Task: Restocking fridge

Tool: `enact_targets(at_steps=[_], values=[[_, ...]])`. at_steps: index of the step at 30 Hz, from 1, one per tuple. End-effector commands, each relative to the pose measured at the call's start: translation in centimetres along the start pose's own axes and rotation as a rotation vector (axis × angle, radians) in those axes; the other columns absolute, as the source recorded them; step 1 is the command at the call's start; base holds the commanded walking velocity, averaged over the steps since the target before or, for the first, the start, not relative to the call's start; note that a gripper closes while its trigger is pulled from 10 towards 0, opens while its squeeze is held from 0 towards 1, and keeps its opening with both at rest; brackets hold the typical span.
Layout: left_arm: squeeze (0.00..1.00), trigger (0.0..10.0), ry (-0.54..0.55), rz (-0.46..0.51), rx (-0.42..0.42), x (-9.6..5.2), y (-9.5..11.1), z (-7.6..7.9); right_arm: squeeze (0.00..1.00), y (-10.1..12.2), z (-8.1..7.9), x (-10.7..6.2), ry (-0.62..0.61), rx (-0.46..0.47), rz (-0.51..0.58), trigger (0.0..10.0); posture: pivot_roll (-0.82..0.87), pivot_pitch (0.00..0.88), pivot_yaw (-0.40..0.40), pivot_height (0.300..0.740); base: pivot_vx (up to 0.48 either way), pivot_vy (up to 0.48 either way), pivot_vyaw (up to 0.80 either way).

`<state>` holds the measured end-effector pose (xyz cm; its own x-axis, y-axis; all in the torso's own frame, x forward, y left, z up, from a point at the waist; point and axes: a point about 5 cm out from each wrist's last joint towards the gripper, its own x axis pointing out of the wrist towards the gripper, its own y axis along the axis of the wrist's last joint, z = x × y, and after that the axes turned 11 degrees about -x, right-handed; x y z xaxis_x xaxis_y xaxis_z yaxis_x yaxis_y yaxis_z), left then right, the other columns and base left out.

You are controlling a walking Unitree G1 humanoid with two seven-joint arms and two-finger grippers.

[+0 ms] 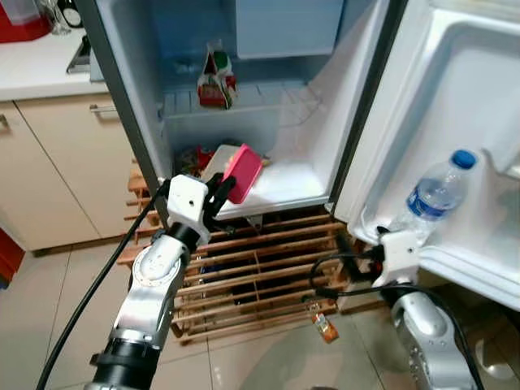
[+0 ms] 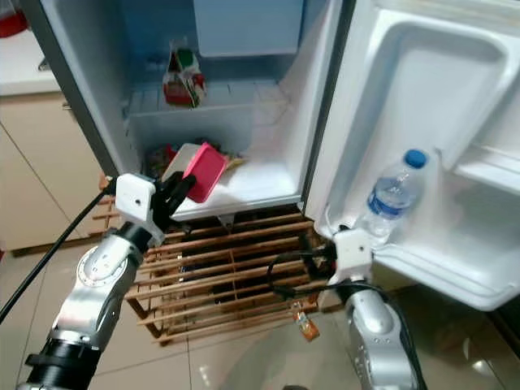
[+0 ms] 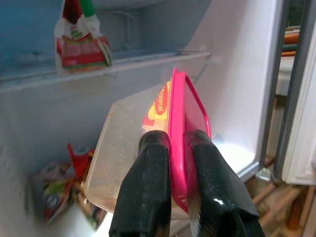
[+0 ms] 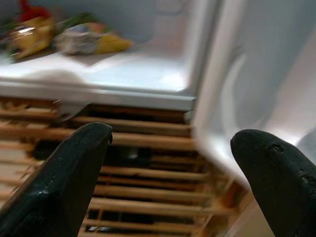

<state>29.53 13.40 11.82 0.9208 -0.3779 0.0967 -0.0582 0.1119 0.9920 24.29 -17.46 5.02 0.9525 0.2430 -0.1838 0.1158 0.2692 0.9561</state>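
My left gripper (image 1: 221, 192) is shut on the rim of a clear food box with a pink lid (image 1: 241, 172), held on edge at the front of the open fridge's bottom shelf (image 1: 284, 192). Its black fingers (image 3: 148, 197) pinch the pink lid (image 3: 178, 143) and the clear wall of the box. A red and green carton (image 1: 216, 80) stands on the wire shelf above. Packets of food (image 3: 54, 197) lie at the back of the bottom shelf. My right gripper (image 4: 170, 158) is open, low beside the fridge door (image 1: 455, 122), with nothing between its fingers.
A water bottle (image 1: 436, 192) stands in the door's lower rack. The fridge rests on a wooden slatted pallet (image 1: 252, 272). A small orange packet (image 1: 325, 327) lies on the tiled floor. Beige cabinets (image 1: 49, 162) and a white counter stand to the left.
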Motion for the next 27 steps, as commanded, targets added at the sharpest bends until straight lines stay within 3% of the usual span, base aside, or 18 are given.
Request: enact_targets(at_steps=[1, 6, 13, 27], values=[[0.00, 10.0, 0.013, -0.009, 0.017, 0.3, -0.1, -0.1, 0.00, 0.4, -0.1, 0.2, 0.012, 0.000, 0.003, 10.0, -0.13, 0.000, 0.009, 0.740, 0.000, 0.000, 0.00], [0.00, 10.0, 0.018, -0.012, -0.004, 0.5, -0.1, 0.0, 0.00, 0.9, -0.2, 0.6, 0.011, -0.023, 0.000, 10.0, -0.13, 0.000, 0.009, 0.740, 0.000, 0.000, 0.00], [0.00, 10.0, 0.056, 0.003, -0.099, 0.8, 0.1, -0.3, 0.00, 2.1, -0.5, 1.4, 0.036, -0.005, 0.012, 10.0, -0.12, 0.000, 0.009, 0.725, 0.000, 0.000, 0.00], [0.00, 10.0, 0.062, 0.019, -0.070, 1.6, 0.6, -0.2, 0.00, 2.4, -0.5, 1.8, 0.040, -0.022, 0.001, 10.0, -0.13, 0.000, 0.008, 0.659, 0.000, 0.000, 0.00]])
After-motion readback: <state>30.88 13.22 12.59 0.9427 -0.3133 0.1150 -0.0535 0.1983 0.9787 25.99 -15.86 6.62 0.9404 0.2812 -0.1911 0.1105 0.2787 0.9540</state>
